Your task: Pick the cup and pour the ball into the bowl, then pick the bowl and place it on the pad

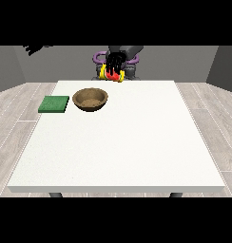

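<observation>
A red cup point(114, 75) with yellow rims hangs tilted over the table's far edge, behind and to the right of the bowl. The hand at the view's right point(114, 60) reaches down from the robot's body and has its fingers curled over the cup. I cannot make out a ball. The brown bowl point(91, 99) stands upright on the table's far left part. A flat green pad point(54, 104) lies just left of the bowl. The hand at the view's left point(36, 48) is raised high beyond the table's left side, far from everything.
The white table point(137, 142) stretches wide towards the camera and to the right of the bowl. The robot's torso point(130, 69) stands behind the far edge. Grey wooden floor surrounds the table.
</observation>
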`<state>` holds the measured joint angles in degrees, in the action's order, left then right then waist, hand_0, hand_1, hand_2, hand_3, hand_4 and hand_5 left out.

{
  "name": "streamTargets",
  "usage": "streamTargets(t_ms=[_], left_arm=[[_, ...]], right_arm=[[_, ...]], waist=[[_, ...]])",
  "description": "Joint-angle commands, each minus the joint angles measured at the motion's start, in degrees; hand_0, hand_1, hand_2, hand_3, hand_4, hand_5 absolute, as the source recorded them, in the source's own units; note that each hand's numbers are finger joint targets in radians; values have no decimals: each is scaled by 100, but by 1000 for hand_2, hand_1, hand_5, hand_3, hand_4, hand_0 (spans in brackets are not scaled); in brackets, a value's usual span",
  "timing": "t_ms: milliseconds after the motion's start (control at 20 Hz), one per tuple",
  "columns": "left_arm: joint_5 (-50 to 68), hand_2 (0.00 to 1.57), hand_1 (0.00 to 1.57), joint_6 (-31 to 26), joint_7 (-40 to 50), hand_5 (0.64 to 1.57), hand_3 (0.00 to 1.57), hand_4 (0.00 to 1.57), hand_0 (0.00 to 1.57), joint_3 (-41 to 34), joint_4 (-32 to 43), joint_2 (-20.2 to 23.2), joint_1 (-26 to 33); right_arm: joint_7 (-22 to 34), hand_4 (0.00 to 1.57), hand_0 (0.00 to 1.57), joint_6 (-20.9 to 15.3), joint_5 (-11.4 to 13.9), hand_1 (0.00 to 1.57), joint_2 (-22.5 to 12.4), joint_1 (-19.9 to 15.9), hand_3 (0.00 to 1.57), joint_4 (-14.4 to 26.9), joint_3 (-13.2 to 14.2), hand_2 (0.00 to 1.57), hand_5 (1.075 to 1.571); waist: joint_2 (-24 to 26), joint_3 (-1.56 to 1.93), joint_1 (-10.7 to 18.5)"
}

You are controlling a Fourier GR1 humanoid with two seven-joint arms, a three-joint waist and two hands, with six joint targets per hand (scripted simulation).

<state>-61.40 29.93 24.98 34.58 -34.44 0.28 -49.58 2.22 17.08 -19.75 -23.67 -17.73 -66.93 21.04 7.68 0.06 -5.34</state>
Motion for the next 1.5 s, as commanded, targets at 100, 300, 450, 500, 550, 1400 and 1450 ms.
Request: streamTargets(t_ms=[100, 300, 450, 500, 550, 1400, 1450], left_arm=[[-697, 1571, 0, -600, 353, 1543, 1310, 781, 0, 159, -162, -22, -250], [-1180, 1571, 774, -508, 516, 1519, 1482, 431, 774, 62, 116, 305, -551], [-1417, 1449, 534, -511, 336, 1540, 1571, 503, 534, 103, -18, 287, -345], [-1506, 899, 0, -941, 446, 1544, 1523, 494, 0, 389, -199, -17, -153], [-1493, 638, 0, -1072, 405, 1545, 1502, 497, 0, 342, -92, -20, -161], [-3153, 1571, 1516, -2964, -138, 1508, 1571, 1257, 1516, 1233, -96, 57, -832], [-3193, 1571, 1515, -2796, -104, 1506, 1571, 1261, 1515, 1118, 58, 231, -747]], right_arm=[[-298, 437, 0, 117, -115, 0, -123, 158, 294, 290, 276, 0, 1570], [-90, 432, 0, 63, -181, 0, -15, -116, 439, -22, 103, 0, 1571], [-253, 441, 0, 23, -152, 0, 41, -114, 417, -38, 97, 0, 1570], [-323, 444, 0, -104, -3, 0, -1, 61, 381, 135, 154, 0, 1570], [52, 440, 0, -94, -48, 0, 142, 52, 380, -153, -81, 0, 1570], [-190, 470, 0, 68, -253, 0, -17, -82, 282, 223, 155, 0, 1570], [22, 467, 0, 267, -488, 0, -94, -91, 292, 42, 187, 0, 1570]], waist=[[-101, -3, 338], [-464, -6, 20], [-605, -6, 113], [-276, -4, 271], [-125, -7, 25], [-318, -4, 178], [-386, -6, -74]])
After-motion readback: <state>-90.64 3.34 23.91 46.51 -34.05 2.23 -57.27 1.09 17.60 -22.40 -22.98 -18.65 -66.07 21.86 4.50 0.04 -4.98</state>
